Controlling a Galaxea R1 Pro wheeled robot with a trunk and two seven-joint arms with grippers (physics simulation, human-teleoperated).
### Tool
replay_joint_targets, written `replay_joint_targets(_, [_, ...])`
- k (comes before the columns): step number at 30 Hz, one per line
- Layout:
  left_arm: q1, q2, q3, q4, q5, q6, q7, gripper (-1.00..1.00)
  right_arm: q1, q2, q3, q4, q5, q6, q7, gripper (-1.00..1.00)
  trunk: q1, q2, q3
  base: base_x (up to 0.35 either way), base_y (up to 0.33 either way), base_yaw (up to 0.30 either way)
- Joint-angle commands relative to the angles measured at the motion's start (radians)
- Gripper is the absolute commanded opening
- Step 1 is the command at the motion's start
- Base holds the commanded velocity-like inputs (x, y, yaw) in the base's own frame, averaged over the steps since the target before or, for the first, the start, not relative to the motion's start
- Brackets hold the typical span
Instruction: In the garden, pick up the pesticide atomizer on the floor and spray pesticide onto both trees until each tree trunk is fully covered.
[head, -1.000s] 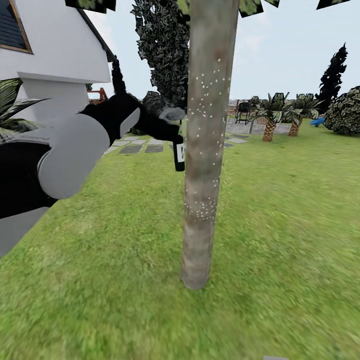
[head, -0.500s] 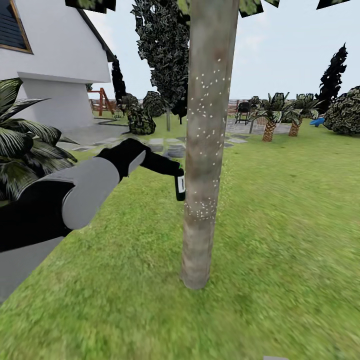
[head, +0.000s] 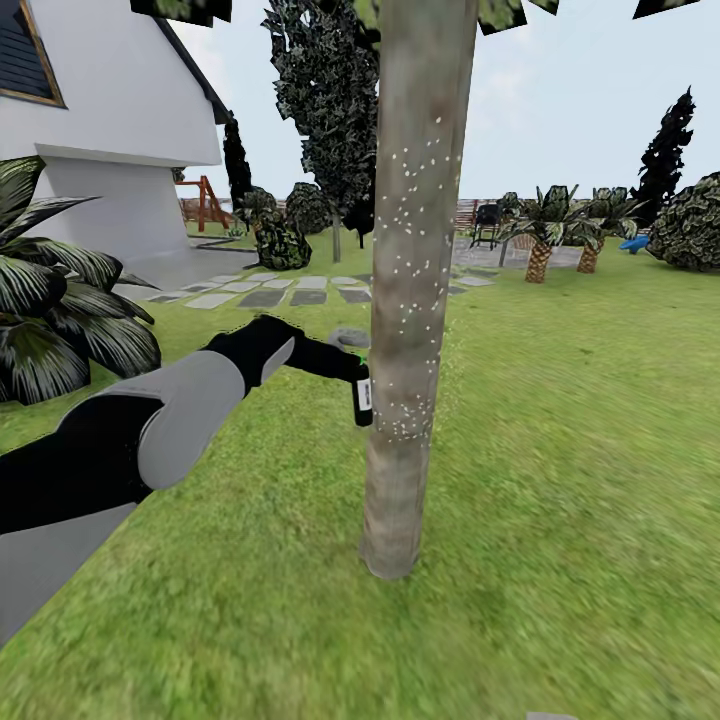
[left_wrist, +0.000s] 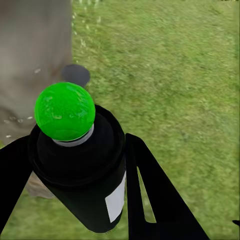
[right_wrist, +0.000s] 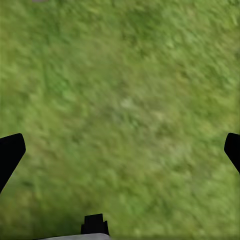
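My left gripper (head: 358, 378) has its two black fingers (left_wrist: 150, 195) closed on the small dark pesticide atomizer with the white label (head: 361, 397), one finger on each side of the bottle's body; in the left wrist view the bottle (left_wrist: 85, 170) sits upright between them with a bright green ball on its top, and a grey disc-shaped trigger head shows just beyond it. I'm holding the bottle just beside the straight pale grey-tan trunk (head: 410, 300) of the tree in front of me, on the trunk's left as my head camera sees it, roughly at the level of a dense band of white specks. Those white specks dot the trunk from well above the bottle down to that band; below it the bark looks bare all the way to the green lawn (head: 560, 480). My right gripper (right_wrist: 120, 150) hangs with fingers spread wide and nothing between them, over plain grass. I judge I'm mid-spray on this tree, with the lower stretch of trunk left to cover. The next move, as I read it, calls for lowering the nozzle toward the base while keeping it aimed at the bark, then working round the far side, which I cannot see from here
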Motion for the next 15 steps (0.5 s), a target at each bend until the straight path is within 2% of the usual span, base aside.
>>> replay_joint_targets(1, [0.009,0.000,0.004,-0.002,-0.003,-0.004,-0.003,-1.00,-0.002,0.000,0.009,0.004,-0.010,-0.007,0.000,1.00,0.000,-0.001,-0.002,0.000,0.000,0.000])
replay_joint_targets(5, [0.046,0.000,0.004,-0.003,-0.008,-0.026,-0.001,-1.00,-0.002,0.000,0.009,0.004,-0.010,-0.007,0.000,1.00,0.000,-0.001,-0.002,0.000,0.000,0.000])
replay_joint_targets(8, [0.078,0.000,0.004,-0.003,-0.009,-0.079,0.000,-1.00,-0.002,0.000,0.009,0.004,-0.010,-0.007,0.000,1.00,0.000,-0.001,-0.002,0.000,0.000,0.000])
replay_joint_targets(15, [0.100,0.000,0.004,-0.004,-0.010,-0.096,0.000,-1.00,-0.002,0.000,0.009,0.004,-0.010,-0.007,0.000,1.00,0.000,-0.001,-0.002,0.000,0.000,0.000])
